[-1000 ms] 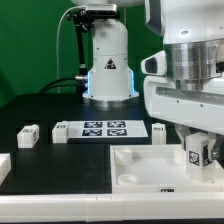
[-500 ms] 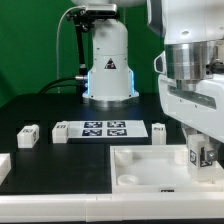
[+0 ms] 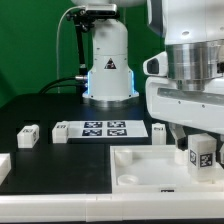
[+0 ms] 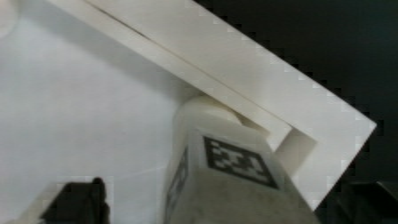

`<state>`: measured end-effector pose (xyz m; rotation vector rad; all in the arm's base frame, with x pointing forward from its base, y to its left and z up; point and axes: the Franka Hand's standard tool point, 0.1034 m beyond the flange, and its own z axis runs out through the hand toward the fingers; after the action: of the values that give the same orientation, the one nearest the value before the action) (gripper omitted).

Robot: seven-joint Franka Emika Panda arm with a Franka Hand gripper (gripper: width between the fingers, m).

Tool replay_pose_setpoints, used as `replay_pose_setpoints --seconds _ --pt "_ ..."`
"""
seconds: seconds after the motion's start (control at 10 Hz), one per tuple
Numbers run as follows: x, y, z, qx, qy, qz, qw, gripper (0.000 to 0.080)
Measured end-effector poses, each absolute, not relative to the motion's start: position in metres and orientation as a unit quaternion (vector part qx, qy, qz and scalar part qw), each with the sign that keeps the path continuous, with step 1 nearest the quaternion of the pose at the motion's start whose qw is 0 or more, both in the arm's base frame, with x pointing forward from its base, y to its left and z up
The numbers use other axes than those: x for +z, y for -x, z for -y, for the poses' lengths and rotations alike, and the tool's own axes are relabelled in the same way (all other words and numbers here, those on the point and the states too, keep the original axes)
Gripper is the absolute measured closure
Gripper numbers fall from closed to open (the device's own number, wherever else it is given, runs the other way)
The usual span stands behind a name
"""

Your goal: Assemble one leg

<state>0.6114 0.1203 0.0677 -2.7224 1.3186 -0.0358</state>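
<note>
1. Hand (image 3: 200,152): open around a leg (image 3: 201,151), upright, in the tray (image 3: 135,166) at its right end.
2. Wrist view: leg (image 4: 231,168) by the tray's rim (image 4: 196,62).
3. Counter (image 3: 40,110): marker board (image 3: 104,128), spare legs (image 3: 27,135) at left.

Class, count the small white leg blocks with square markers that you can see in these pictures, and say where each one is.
4. Two legs lie on the black table at the exterior view's left; one just right of the marker board; one between the open gripper jaws, in the tray. Others may be hidden.

Four legs (image 3: 203,152), one tray (image 3: 150,166)
</note>
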Motion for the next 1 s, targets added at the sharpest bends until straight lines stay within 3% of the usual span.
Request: replay_pose_setpoints --seconds 1.0 --pt "0.0693 -0.6120 -0.1204 -0.038 0.998 0.036 0.036 0.0150"
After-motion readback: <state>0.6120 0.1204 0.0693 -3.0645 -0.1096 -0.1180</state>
